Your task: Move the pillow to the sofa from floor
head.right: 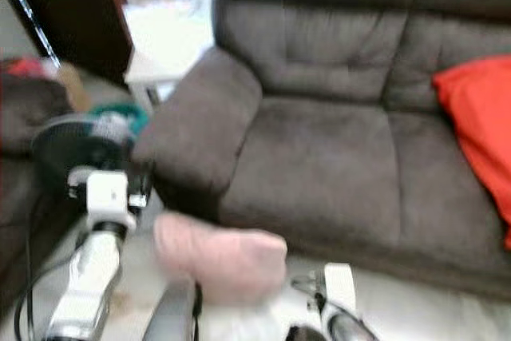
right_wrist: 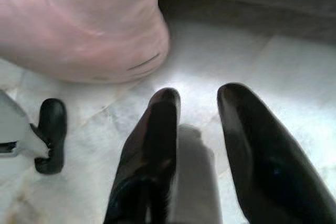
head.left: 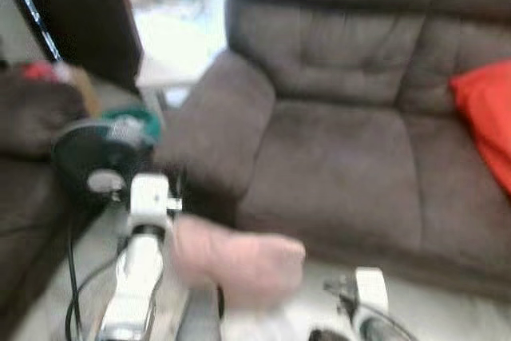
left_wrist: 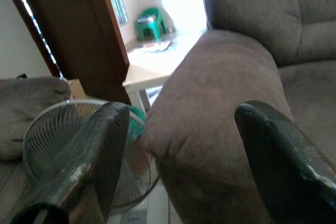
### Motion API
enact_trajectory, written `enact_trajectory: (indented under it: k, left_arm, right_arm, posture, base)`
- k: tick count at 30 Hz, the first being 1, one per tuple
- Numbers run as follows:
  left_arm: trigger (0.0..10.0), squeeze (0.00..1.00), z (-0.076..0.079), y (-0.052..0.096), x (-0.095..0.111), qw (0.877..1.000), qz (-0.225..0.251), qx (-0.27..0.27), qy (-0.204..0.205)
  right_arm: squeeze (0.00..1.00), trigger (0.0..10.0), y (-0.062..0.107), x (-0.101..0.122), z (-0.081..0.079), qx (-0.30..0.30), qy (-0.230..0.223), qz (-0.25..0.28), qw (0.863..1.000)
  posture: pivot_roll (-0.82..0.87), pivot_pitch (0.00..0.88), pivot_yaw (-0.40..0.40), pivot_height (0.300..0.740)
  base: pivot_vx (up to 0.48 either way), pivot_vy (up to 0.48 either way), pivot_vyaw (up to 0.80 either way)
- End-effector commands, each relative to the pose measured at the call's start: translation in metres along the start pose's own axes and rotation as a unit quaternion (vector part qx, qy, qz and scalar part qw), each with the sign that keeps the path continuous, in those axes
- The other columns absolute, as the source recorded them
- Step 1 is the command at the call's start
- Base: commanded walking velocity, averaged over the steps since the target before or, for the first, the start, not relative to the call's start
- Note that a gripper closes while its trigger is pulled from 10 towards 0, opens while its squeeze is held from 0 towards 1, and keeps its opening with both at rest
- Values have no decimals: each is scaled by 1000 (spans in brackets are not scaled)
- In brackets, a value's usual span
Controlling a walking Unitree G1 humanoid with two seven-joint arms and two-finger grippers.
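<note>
A pink pillow (head.left: 239,265) lies on the pale tiled floor (right_wrist: 220,51) just before the brown sofa (head.left: 335,165), near its left armrest (head.left: 219,129). My left arm (head.left: 140,261) reaches forward to the left of the pillow. In the left wrist view my left gripper (left_wrist: 181,114) is open, its fingers (left_wrist: 100,145) apart and pointing at the armrest (left_wrist: 210,108). My right gripper (right_wrist: 199,94) is open low over the floor, with nothing between its fingers (right_wrist: 152,140). The pillow (right_wrist: 84,24) lies a short way ahead of it. The right arm (head.left: 369,293) sits to the pillow's right.
A red cushion (head.left: 487,117) leans on the sofa's right seat. A black fan (head.left: 100,153) stands left of the armrest, with a cable (head.left: 73,293) on the floor. A second dark seat (head.left: 32,117), a dark wooden door (head.left: 80,13) and a white low table (left_wrist: 152,74) lie beyond.
</note>
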State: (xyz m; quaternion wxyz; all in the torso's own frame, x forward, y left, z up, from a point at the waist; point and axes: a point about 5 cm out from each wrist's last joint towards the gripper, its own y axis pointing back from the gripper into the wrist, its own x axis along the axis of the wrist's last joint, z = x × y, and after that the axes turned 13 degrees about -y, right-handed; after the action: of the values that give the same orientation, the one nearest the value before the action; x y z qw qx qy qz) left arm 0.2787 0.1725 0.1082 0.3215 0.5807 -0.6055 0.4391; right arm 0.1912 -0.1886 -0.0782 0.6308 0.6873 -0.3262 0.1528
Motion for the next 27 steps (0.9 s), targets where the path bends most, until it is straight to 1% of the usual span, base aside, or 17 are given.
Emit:
enact_trajectory:
  k: [1,9,18,24,27]
  left_arm:
    - [10000,0,0,-5,9,1000,15,4,7]
    - [10000,0,0,-5,4,1000,3,4,12]
    - [10000,0,0,-5,4,1000,5,-1,14]
    - [10000,0,0,-5,4,1000,5,-2,15]
    - [10000,0,0,-5,4,1000,5,-2,15]
  right_arm:
    - [0,10000,0,2,2,-2,0,2,1000]
    - [0,10000,0,2,2,-3,-3,4,1000]
    - [0,10000,0,1,3,-8,1,-1,1000]
    - [0,10000,0,1,3,-10,1,-2,1000]
    - [0,10000,0,2,3,-11,0,-1,1000]
  posture:
    - [191,53,-61,641]
    - [189,53,-61,641]
    - [190,54,-61,641]
    - [190,55,-61,602]
    - [190,56,-61,593]
  base:
    - [0,0,0]
    - [0,0,0]
    - [0,0,0]
    - [0,0,0]
    - [0,0,0]
